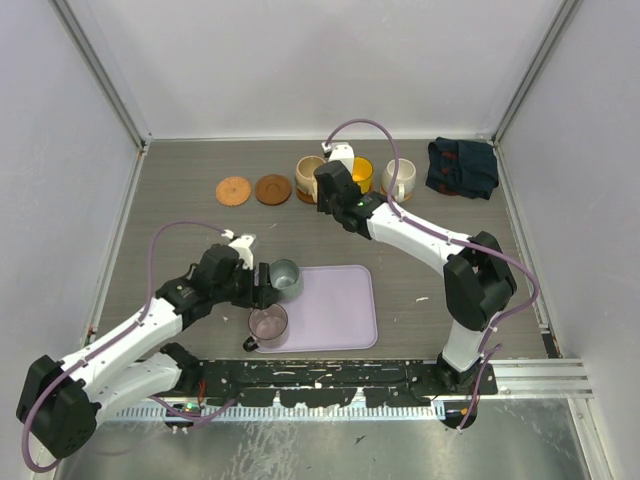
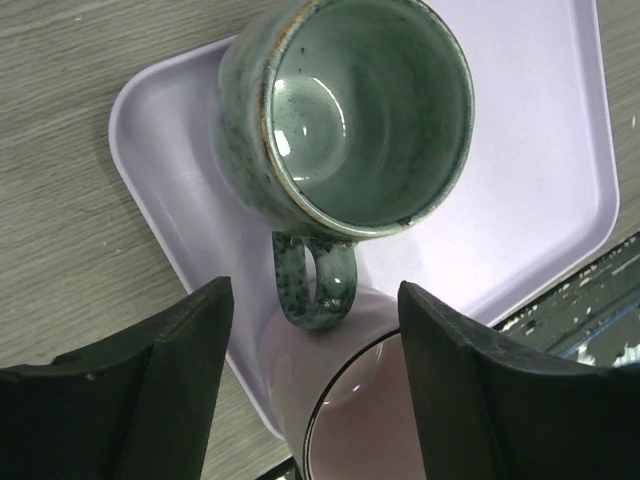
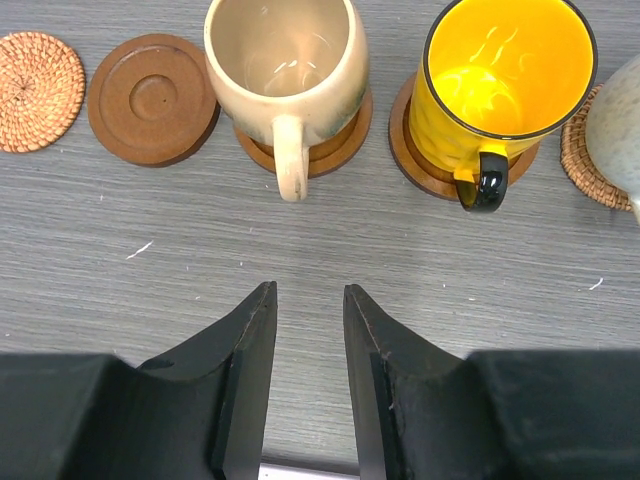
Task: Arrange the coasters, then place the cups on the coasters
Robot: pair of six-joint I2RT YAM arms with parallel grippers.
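Grey-green and speckled, one cup [image 2: 350, 110] stands upright on a corner of the lavender tray [image 2: 540, 200], straight ahead of the left tool [image 2: 312, 295]. That tool's jaws stand wide apart. The cup's handle [image 2: 315, 280] points back into the gap between the two fingertips, with clear space on either side, so nothing is gripped or touched. Below the handle, closer in to the tool, sits the translucent pinkish cup [image 2: 290, 370], at the tray's edge; whether it rests on the tray or on the worktop I cannot tell.

The right tool [image 3: 308, 295] hovers over bare grey worktop [image 3: 450, 260], its jaws parted by a narrow gap and holding nothing. Ahead of it runs a row. Just left of its centre line, the tan cup [image 3: 285, 70] stands on a brown coaster [image 3: 345, 135], handle turned toward the tool. Ahead and to the right, the yellow cup [image 3: 505, 80] stands on another brown coaster [image 3: 410, 150]. At the far right edge, the cream cup [image 3: 620, 120] rests on a woven coaster [image 3: 580, 160]. Off to the left lie two coasters carrying no cup: a dark brown wooden disc [image 3: 152, 98] and, beyond it, an orange woven one [image 3: 38, 90].
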